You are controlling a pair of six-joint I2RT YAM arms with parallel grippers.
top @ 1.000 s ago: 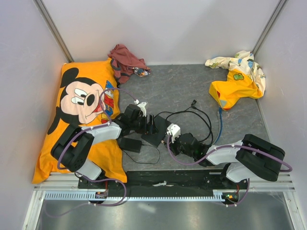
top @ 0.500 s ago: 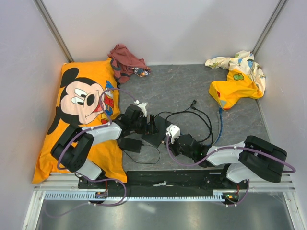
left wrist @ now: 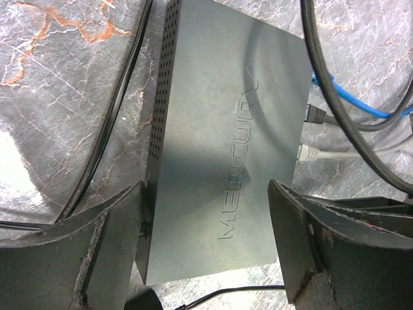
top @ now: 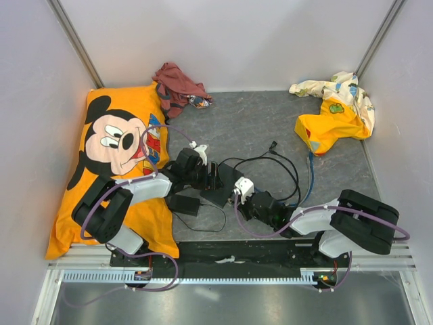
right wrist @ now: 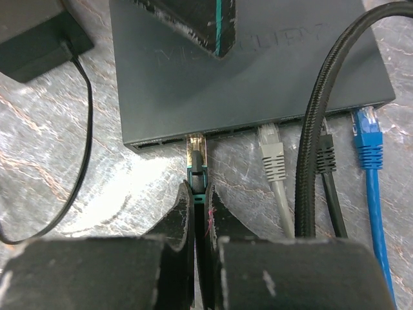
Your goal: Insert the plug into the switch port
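The thin matte-black switch box (top: pixel 221 186) lies flat on the grey floor. My left gripper (left wrist: pixel 206 194) straddles its near end, one finger against each long side, holding it; one of its fingers (right wrist: pixel 197 22) shows over the box in the right wrist view. My right gripper (right wrist: pixel 198 187) is shut on a plug (right wrist: pixel 197 161) with a teal boot and clear tip. The tip sits at a switch port (right wrist: pixel 195 137) on the box's front edge (right wrist: pixel 258 126), left of the occupied ports. How deep it sits is not visible.
A grey plug (right wrist: pixel 271 152), a black cable (right wrist: pixel 326 158) and a blue plug (right wrist: pixel 368 142) sit in ports to the right. A black adapter brick (top: pixel 183 204) with cord lies left. A Mickey pillow (top: pixel 115 156), red cloth (top: pixel 179 84) and yellow cloth (top: pixel 335 115) ring the floor.
My right arm has shifted slightly, its gripper staying at the box's front edge. My left arm and the box have not moved.
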